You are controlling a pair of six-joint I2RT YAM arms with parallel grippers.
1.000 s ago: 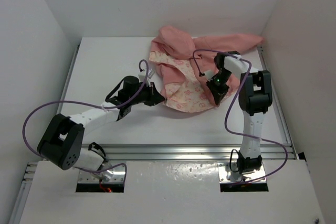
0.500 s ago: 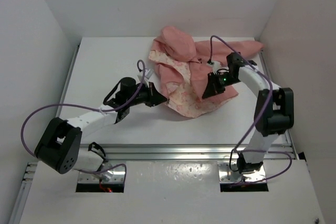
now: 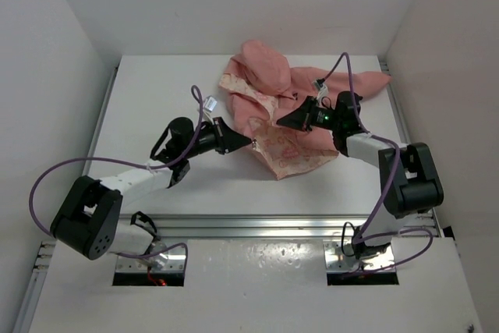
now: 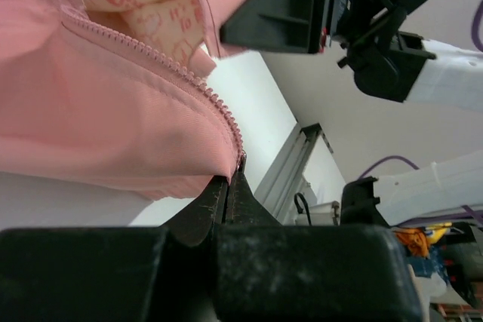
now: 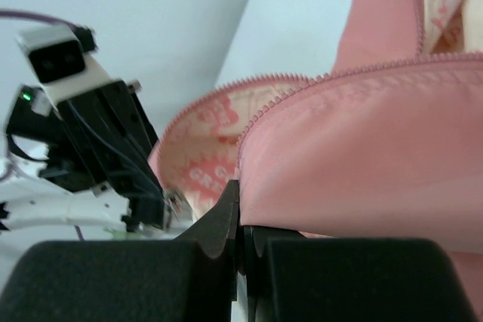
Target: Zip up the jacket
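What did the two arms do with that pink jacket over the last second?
The right end effector swung leftward over the jacket, carrying its right front edge toward the middle, and finished closing on that edge. The left end effector shifted slightly rightward, still pinching the opposite zipper edge at the bottom. The hood barely moved.

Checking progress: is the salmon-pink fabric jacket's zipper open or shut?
Open: the salmon-pink hooded jacket shows cream floral lining between its separated zipper edges.
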